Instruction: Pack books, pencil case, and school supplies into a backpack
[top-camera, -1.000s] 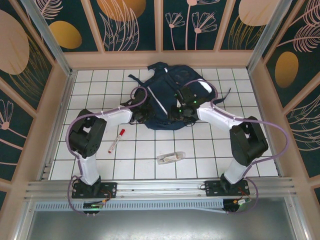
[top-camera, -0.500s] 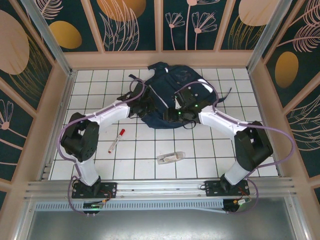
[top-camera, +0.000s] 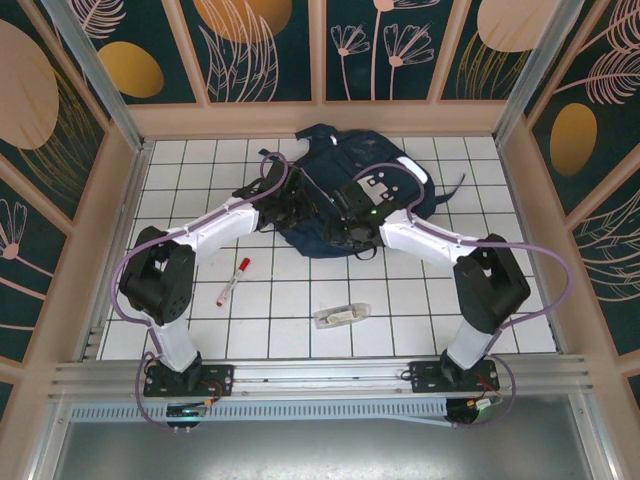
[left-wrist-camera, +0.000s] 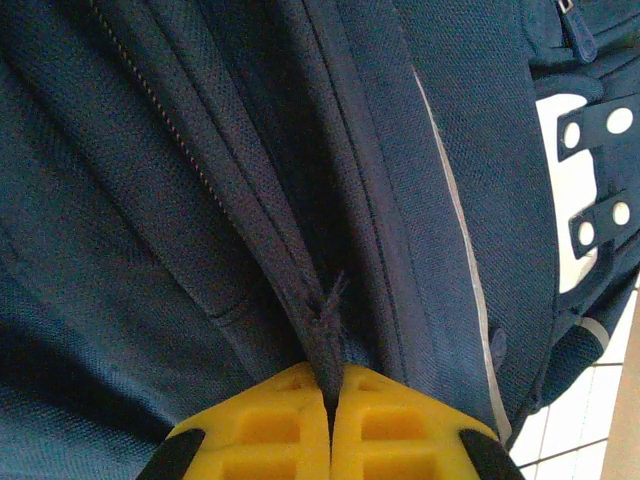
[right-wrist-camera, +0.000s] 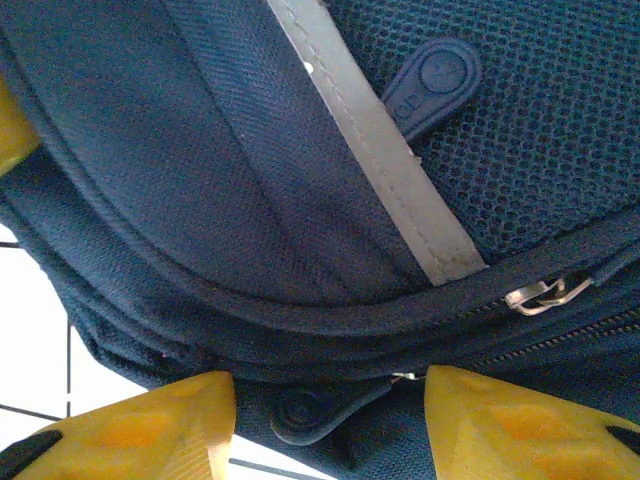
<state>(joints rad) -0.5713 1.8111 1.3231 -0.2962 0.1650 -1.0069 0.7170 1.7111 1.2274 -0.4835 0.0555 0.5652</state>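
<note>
While its yellow fingers (left-wrist-camera: 390, 425) are being pressed together, a dark seam fold of the backpack (left-wrist-camera: 180, 200) is being pinched by the left gripper (left-wrist-camera: 330, 400). Just to its right, the right gripper (right-wrist-camera: 330, 405) is being held spread over the backpack's near edge, with a rubber zip tab (right-wrist-camera: 305, 410) between its fingers. Behind both grippers, toward the arm bases, the marker pen (top-camera: 232, 281) and the small clear case (top-camera: 340, 316) are being supported by the tiled table (top-camera: 420, 300), well apart.

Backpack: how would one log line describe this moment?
left fingers: pinching backpack fabric | right fingers: open at zip pull | marker, clear case: on table
</note>
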